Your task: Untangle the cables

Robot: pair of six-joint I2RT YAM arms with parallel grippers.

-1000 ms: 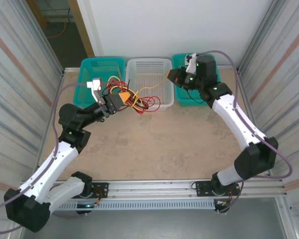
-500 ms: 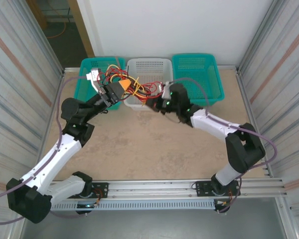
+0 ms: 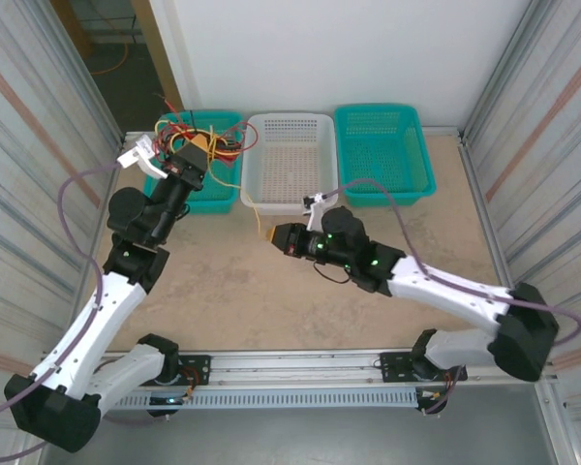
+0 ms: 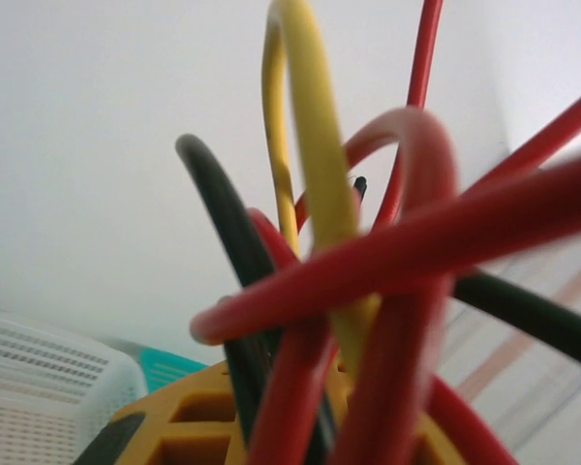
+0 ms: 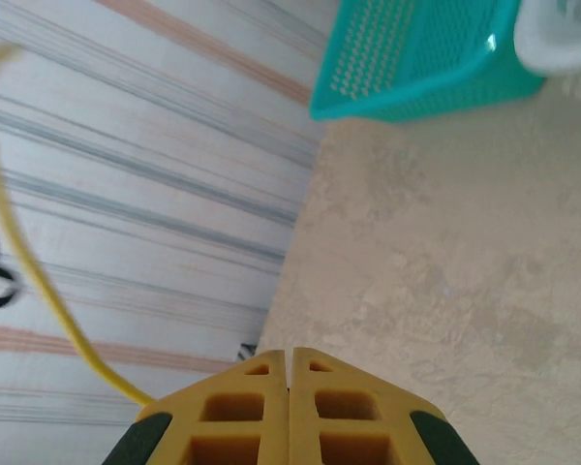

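The cables (image 3: 213,136) form a tangled bundle of red, yellow and black wires held up above the left teal basket (image 3: 225,198). My left gripper (image 3: 199,149) is shut on that bundle; in the left wrist view the cables (image 4: 305,320) rise from between its yellow fingers (image 4: 174,426). My right gripper (image 3: 274,237) hangs low over the table in front of the white basket (image 3: 290,119), jaws shut (image 5: 290,363). A thin yellow cable (image 5: 29,279) runs from its left finger up and away toward the bundle.
A second teal basket (image 3: 382,145) stands at the back right beside the white one. Corrugated walls close in both sides. Bare tan table (image 3: 271,300) spreads between the arms. In the right wrist view the teal basket (image 5: 416,58) lies ahead.
The left gripper has lifted the bundle back and left, over the left teal basket. The right gripper has come from the right teal basket, past the white one, to hang over the table.
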